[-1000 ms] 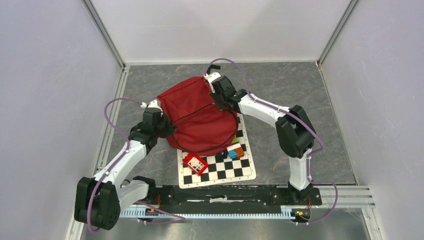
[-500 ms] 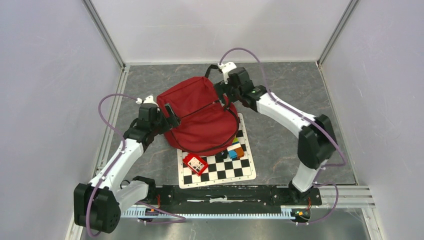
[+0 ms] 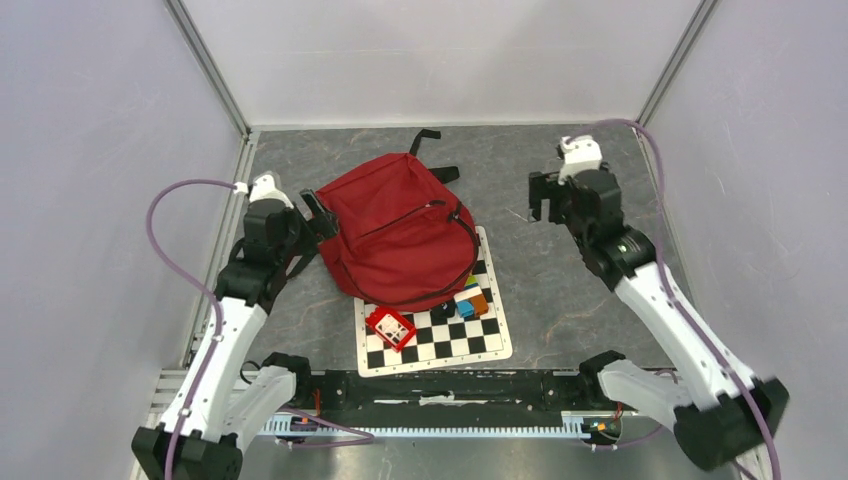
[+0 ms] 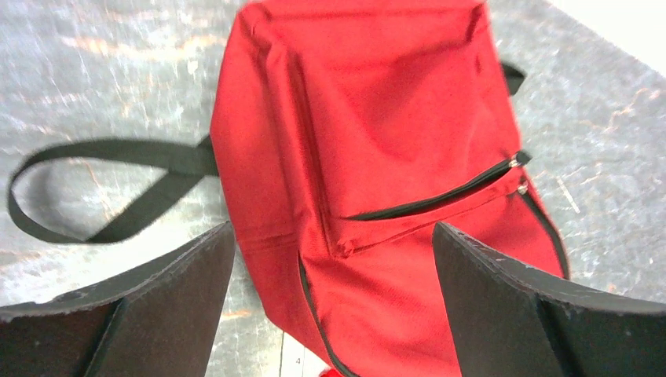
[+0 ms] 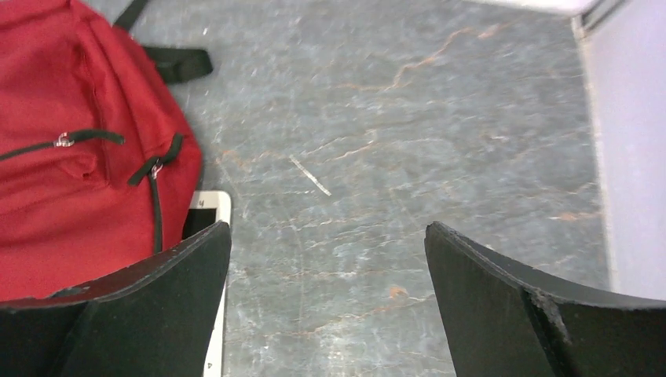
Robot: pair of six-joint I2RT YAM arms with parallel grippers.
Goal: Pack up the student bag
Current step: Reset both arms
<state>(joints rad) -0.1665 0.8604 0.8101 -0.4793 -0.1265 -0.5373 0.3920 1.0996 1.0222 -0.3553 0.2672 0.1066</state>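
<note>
The left pincer (image 3: 316, 212) stands spread wide with nothing between its jaws. It hovers just beside the left edge of the large soft red fabric backpack (image 3: 400, 225) and is pointed at it. The right pincer (image 3: 548, 195) is equally wide open and empty. It is well apart from the backpack, to its right, above the bare grey marbled surface (image 3: 580, 290). The backpack lies flat on that surface with black zipper lines across its front. A black webbing strap (image 3: 428, 135) loops out at its far edge. The backpack's near edge overlaps a black-and-white chequered mat (image 3: 470, 340). Small coloured blocks (image 3: 470, 300) sit on the mat against the backpack, and a small red box (image 3: 391, 326) sits just nearer.
</note>
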